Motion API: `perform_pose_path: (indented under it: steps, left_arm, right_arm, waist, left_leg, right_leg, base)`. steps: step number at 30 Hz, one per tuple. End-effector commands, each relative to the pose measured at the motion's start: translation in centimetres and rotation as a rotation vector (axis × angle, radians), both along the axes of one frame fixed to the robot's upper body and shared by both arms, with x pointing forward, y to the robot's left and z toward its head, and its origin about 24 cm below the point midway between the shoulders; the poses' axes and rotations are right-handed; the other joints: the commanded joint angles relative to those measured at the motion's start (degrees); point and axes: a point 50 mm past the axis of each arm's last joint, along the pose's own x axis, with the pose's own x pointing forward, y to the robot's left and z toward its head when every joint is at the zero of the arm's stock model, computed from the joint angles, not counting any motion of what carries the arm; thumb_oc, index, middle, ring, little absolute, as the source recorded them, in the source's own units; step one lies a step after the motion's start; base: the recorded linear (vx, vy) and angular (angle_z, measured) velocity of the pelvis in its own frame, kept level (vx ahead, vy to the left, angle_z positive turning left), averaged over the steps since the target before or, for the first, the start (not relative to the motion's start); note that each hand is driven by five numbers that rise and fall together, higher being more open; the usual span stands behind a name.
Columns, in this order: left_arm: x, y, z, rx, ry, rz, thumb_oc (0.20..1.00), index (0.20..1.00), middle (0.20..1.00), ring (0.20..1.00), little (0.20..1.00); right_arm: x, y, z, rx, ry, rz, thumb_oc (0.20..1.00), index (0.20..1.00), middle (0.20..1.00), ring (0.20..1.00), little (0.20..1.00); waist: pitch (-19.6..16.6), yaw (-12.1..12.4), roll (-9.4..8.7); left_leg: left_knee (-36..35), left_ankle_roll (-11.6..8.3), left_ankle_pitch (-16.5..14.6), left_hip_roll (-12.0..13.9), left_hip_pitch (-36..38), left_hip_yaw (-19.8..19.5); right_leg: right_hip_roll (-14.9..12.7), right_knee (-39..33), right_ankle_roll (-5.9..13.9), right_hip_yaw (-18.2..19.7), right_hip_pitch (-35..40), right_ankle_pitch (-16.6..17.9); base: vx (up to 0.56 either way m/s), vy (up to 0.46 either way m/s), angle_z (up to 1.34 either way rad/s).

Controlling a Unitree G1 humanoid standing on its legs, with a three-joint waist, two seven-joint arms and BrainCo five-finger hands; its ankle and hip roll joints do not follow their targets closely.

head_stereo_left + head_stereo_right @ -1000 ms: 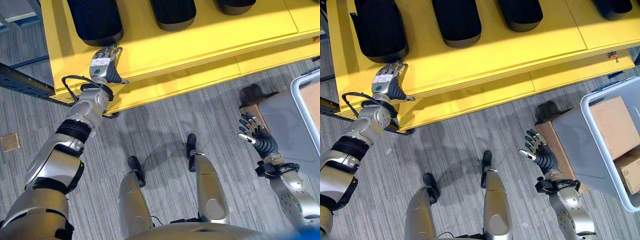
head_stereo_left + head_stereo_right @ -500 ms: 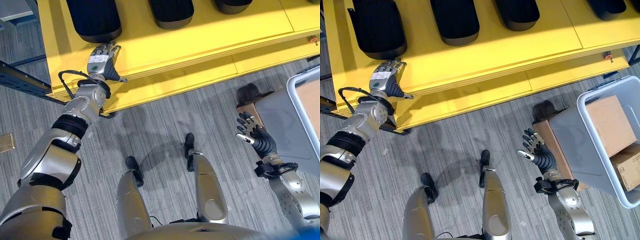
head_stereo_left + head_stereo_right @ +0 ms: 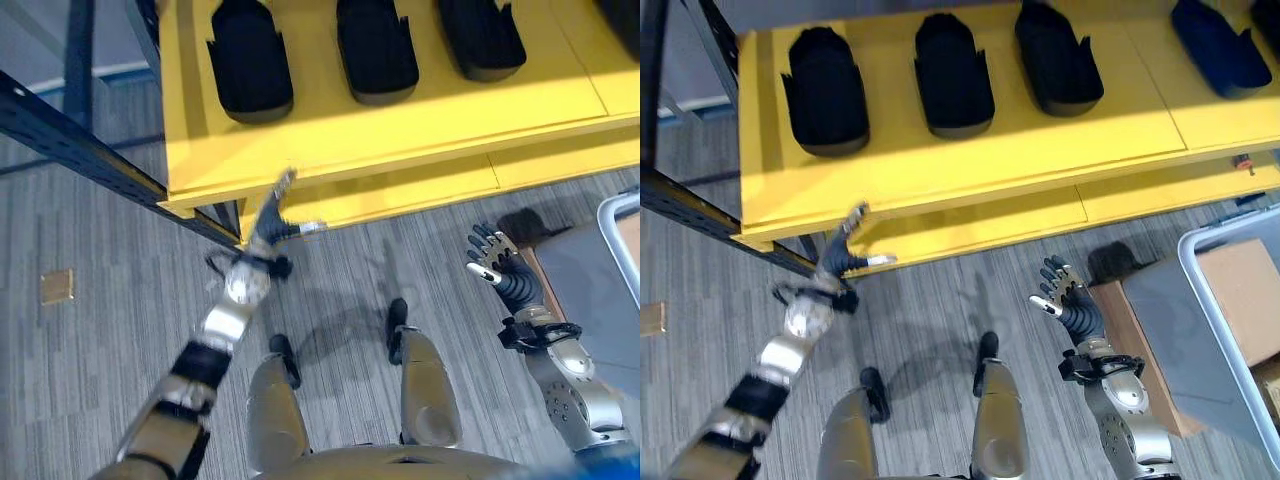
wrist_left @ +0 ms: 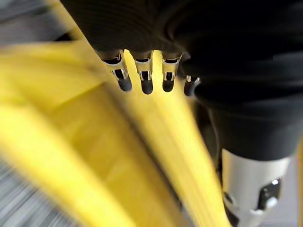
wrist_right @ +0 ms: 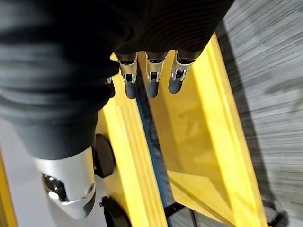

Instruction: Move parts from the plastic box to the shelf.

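Hands both empty, fingers straight and relaxed, nothing grasped. Left hand (image 3: pixel 845 252) hangs just below the front lip of the yellow shelf (image 3: pixel 940 165), near its left end, thumb sticking out sideways; its wrist view shows its fingertips (image 4: pixel 143 85) loose over yellow board. Right hand (image 3: pixel 1065 296) is raised over the grey floor (image 3: pixel 940 310), well apart from the shelf edge, fingers spread; its wrist view shows its fingertips (image 5: pixel 150 87) extended too.

Key relation: the plastic box (image 3: pixel 1200 330) sits at the robot's far right, just beside the right hand, so the right arm is clearly the nearer one for the next pick. Box contents are brown cardboard parts (image 3: pixel 1245 290), lying past the box rim, further right than the hand. Box's long wall runs diagonally away from the robot.

Shelf already carries at least five black parts (image 3: pixel 953 75) in a row, long axes pointing away from the front edge. Judgement: between carries; next pick calls for a reach right into the box.
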Motion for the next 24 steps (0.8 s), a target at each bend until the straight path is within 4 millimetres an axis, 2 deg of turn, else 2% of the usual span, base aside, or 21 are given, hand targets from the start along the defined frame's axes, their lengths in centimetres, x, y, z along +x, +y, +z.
perform_pose_path:
  steps: [1,2,4,6,10,17,21,24]
  left_arm:
    - [0.6,1.5,1.8,-0.269,-0.026,-0.035,1.0,1.0,1.0,1.0,1.0]
    - [-1.1,2.4,1.4,-0.351,-0.006,-0.012,1.0,1.0,1.0,1.0,1.0]
    - [-3.1,3.8,1.3,-0.461,-0.01,0.058,1.0,1.0,1.0,1.0,1.0]
    - [-5.0,5.3,1.5,-0.5,-0.032,0.095,1.0,1.0,1.0,1.0,1.0]
    - [-6.8,6.4,1.1,-0.524,-0.021,0.152,1.0,1.0,1.0,1.0,1.0]
    - [-8.7,6.7,-0.9,-0.519,0.047,0.238,1.0,1.0,1.0,1.0,1.0]
    - [-9.3,6.4,-1.8,-0.53,0.077,0.269,1.0,1.0,1.0,1.0,1.0]
    - [-9.3,6.6,-1.8,-0.452,0.077,0.269,1.0,1.0,1.0,1.0,1.0]
  right_arm:
    - [-0.2,-0.6,2.1,-0.053,-0.107,-0.004,1.0,1.0,1.0,1.0,1.0]
    - [-0.3,-0.7,2.0,-0.066,-0.104,-0.011,1.0,1.0,1.0,1.0,1.0]
    - [-0.7,-0.9,1.7,-0.066,-0.096,-0.015,1.0,1.0,1.0,1.0,1.0]
    - [-1.4,-1.5,1.2,-0.081,-0.066,-0.019,1.0,1.0,1.0,1.0,1.0]
    - [-2.3,-1.8,0.0,-0.059,-0.005,-0.028,1.0,1.0,1.0,1.0,1.0]
    - [-3.4,-1.5,-1.7,-0.031,0.076,-0.038,1.0,1.0,1.0,1.0,1.0]
    - [-3.5,-1.2,-2.1,-0.013,0.088,-0.046,1.0,1.0,1.0,1.0,1.0]
    - [-3.4,-0.9,-2.4,0.016,0.094,-0.051,1.0,1.0,1.0,1.0,1.0]
  waist:
    - [0.6,-0.4,-0.16]
    - [-0.2,0.4,0.46]
    - [-2.2,1.5,1.38]
    - [-5.0,2.4,2.11]
    - [-8.9,3.0,2.46]
    - [-14.4,3.3,2.68]
    - [-15.6,3.3,2.52]
    - [-16.2,3.3,2.26]
  left_leg:
    - [-4.4,-1.2,5.6,0.7,3.7,-3.8]
    - [-6.6,-1.16,6.4,0.5,5.9,-4.0]
    - [-10.6,-0.84,8.0,-0.1,9.0,-4.3]
    - [-16.4,-0.63,10.5,-0.2,12.6,-4.2]
    - [-23.8,-0.8,13.0,-0.3,17.7,-3.5]
    - [-31.9,-1.44,16.3,0.4,22.8,-2.3]
    - [-32.4,-1.29,16.3,0.2,23.4,-1.9]
    - [-32.5,-1.15,16.1,0.2,23.8,-1.4]
  right_leg:
    - [-2.9,-1.7,4.31,2.1,7.4,1.8]
    - [-2.7,-3.5,4.49,1.2,9.9,1.9]
    - [-2.3,-6.6,4.65,-0.2,13.2,2.4]
    - [-1.7,-11.0,4.8,-2.2,16.7,3.4]
    - [-0.8,-17.6,5.2,-3.8,21.7,4.9]
    - [0.5,-23.3,5.65,-5.0,26.1,6.0]
    - [0.5,-23.9,5.74,-4.5,26.5,6.4]
    - [0.5,-24.1,5.9,-4.2,26.6,6.7]
  base:
    - [0.07,-0.037,0.4]
    - [0.06,-0.016,0.45]
    - [0.05,-0.017,0.3]
    - [0.05,-0.03,0.31]
    - [0.05,-0.022,0.09]
    - [0.02,-0.005,0.02]
    - [-0.03,0.001,-0.05]
    - [-0.02,0.003,-0.04]
